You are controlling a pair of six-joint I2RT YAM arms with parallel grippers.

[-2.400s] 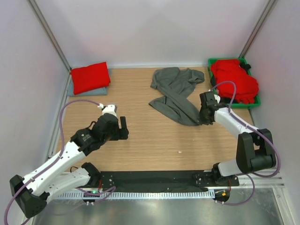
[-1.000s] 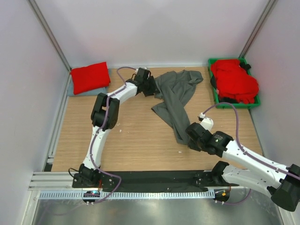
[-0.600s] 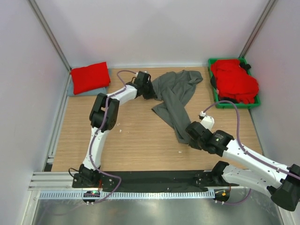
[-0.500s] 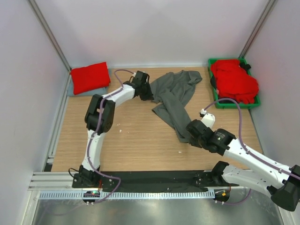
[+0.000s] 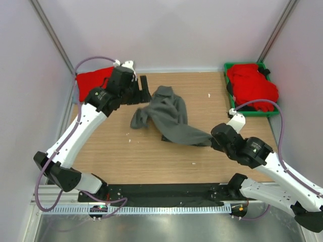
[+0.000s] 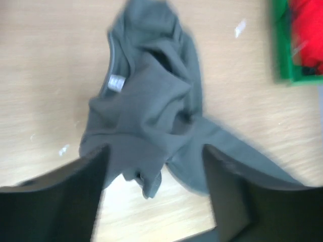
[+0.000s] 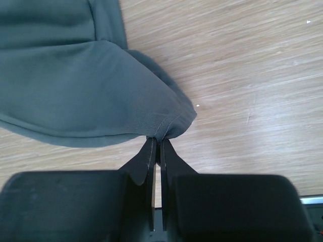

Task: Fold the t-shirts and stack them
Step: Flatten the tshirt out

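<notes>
The dark charcoal t-shirt lies crumpled mid-table, one end drawn out toward my right gripper. My right gripper is shut on its hem corner; the right wrist view shows the jaws pinching the stitched edge of the cloth well above the wood. My left gripper is open and empty, raised beside the shirt's far-left edge. The left wrist view looks down between its spread fingers at the shirt with its white neck label. A folded red t-shirt lies at the back left, partly hidden by the left arm.
A green bin at the back right holds a heap of red t-shirts; it also shows in the left wrist view. Small white specks lie on the wooden table. White walls close in the back and both sides.
My left gripper is still open and has lifted and moved toward the back of the table. The shirt has shifted left and bunched up. My right gripper still holds the hem.
</notes>
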